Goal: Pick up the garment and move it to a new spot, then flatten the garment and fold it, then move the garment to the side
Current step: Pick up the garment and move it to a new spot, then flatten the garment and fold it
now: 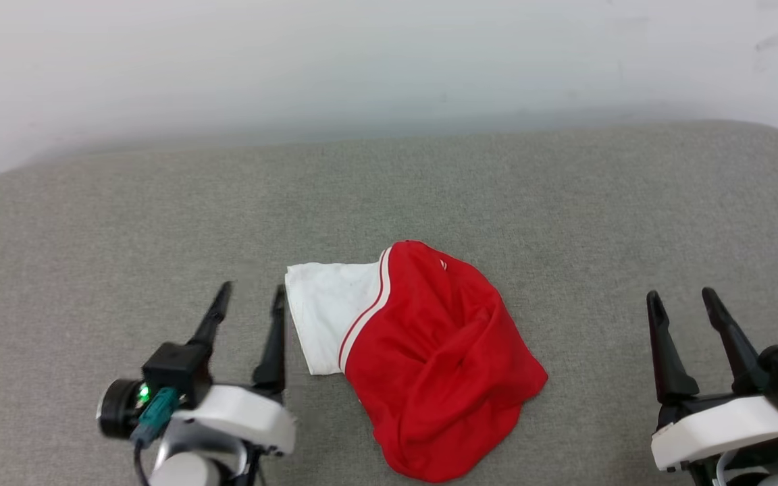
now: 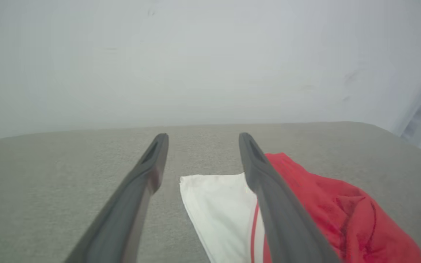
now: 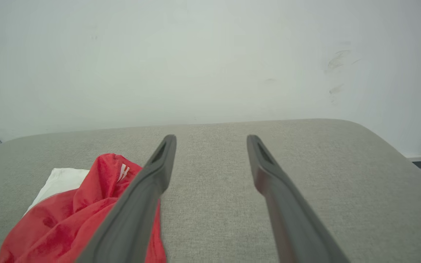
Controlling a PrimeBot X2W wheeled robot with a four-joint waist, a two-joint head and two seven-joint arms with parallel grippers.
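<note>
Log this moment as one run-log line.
stage: pre-grasp | garment: crumpled on grey padded surface | left pincer: open, empty, beside white sleeve | right pincer: open, empty, apart from garment

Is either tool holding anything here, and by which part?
Nothing is held. The left tool and right tool are both open and empty; the garment lies crumpled between them.

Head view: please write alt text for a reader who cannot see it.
A crumpled red soft-fabric jersey with one white sleeve spread out lies on a grey fabric-covered surface before a white wall. The open left gripper sits close beside the sleeve; the open right gripper is well clear on the other side.
</note>
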